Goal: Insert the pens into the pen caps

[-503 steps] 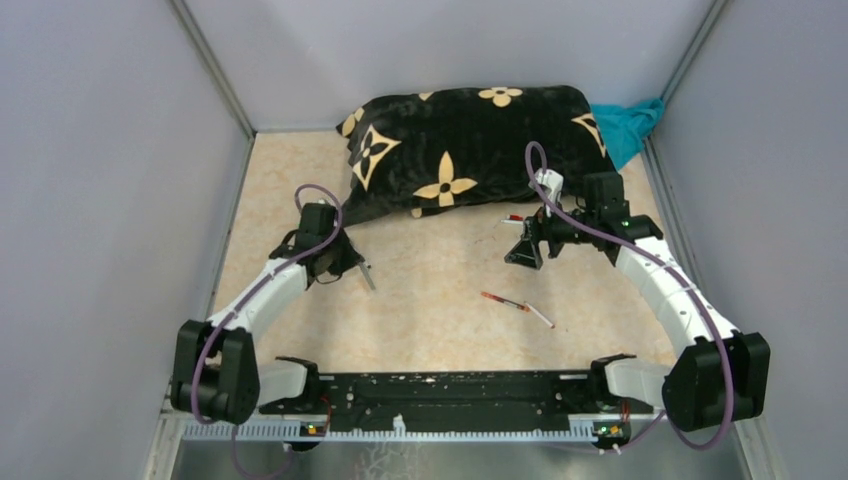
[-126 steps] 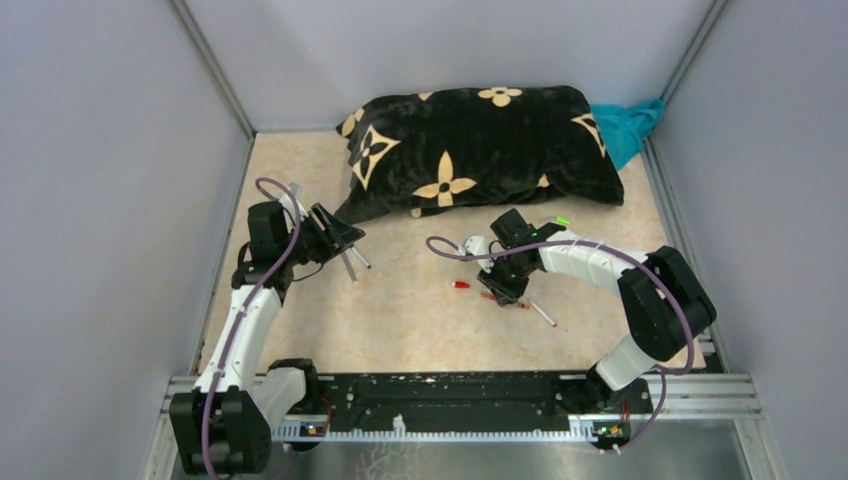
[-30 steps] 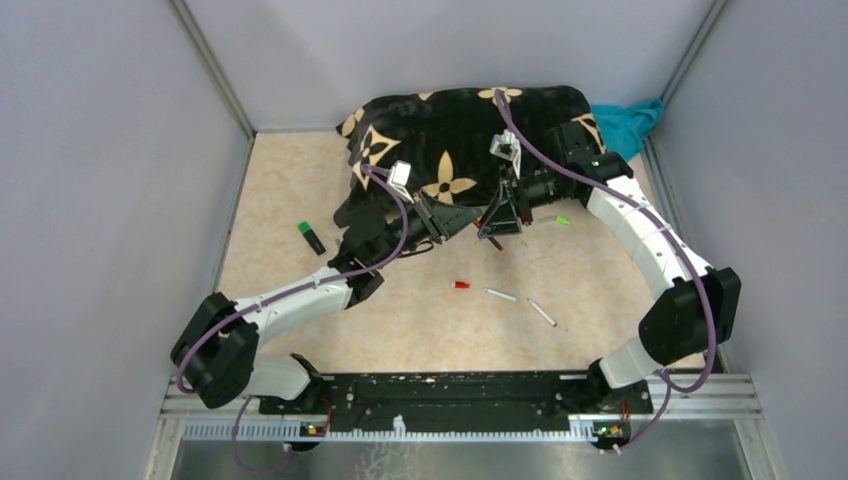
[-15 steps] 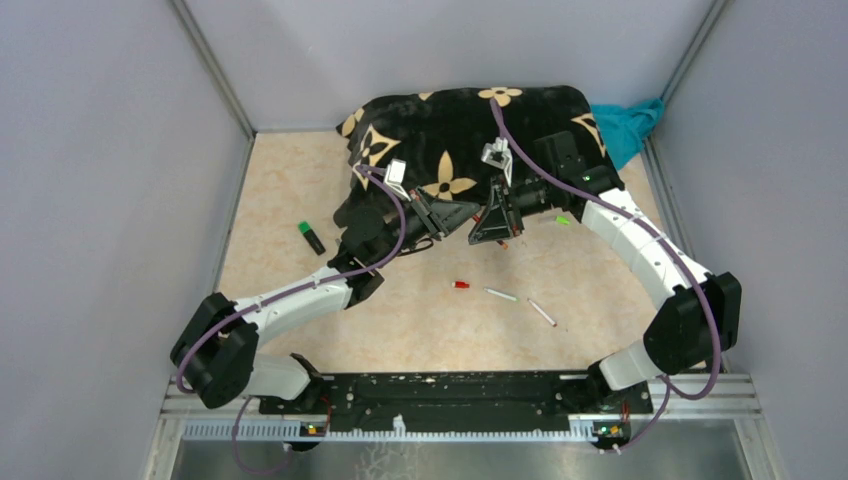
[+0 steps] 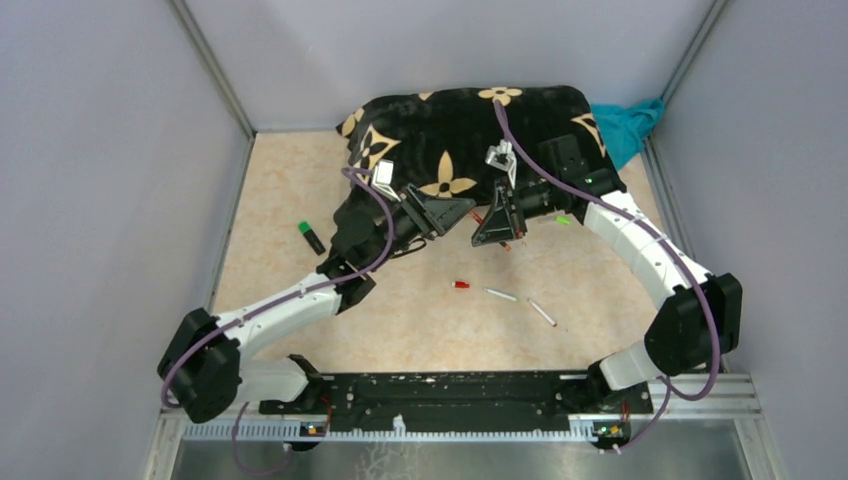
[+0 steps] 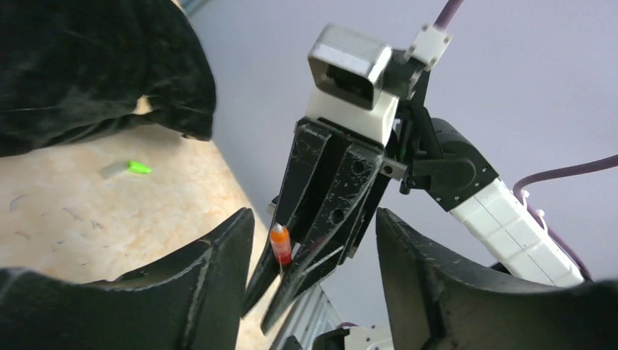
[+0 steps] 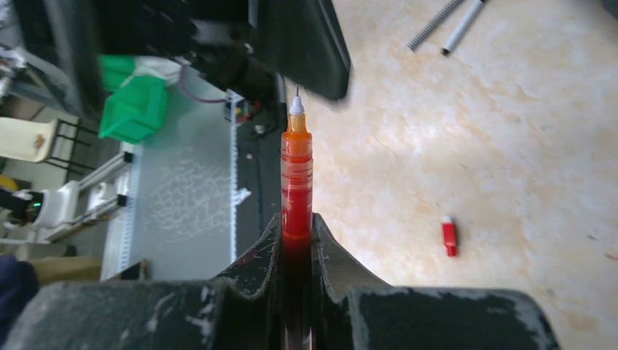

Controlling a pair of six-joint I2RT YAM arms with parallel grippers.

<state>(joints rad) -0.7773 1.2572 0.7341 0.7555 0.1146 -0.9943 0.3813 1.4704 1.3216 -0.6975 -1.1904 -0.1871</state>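
Right wrist view has the right pincer (image 7: 296,226) pressed together on the red pen (image 7: 296,182), gripping it low on the barrel so the orange neck and fine nib stick out free at 12 o'clock. That hold likely leaves the nib end bare for a cap to slide over it. The nib aims at the left pincer (image 6: 312,222), whose fingers stand spread with nothing between them. In the left wrist view the pen's tip shows in the gap, near but apart from both fingers. The two pincers face each other above the table as if for a mid-air join, yet no cap is in either one.

From the right pincer in the top view, the red cap (image 5: 460,285) lies on the table at 7 o'clock, well apart from the pen it seems to match. A white pen (image 5: 500,295) lies at 6 o'clock and another (image 5: 540,312) at 5 o'clock, both uncapped as far as I can tell. The green cap (image 5: 563,220) sits at 3 o'clock by the pillow (image 5: 470,140), which fills 12 o'clock. The marker (image 5: 312,237) lies far off at 9 o'clock, beyond the left arm
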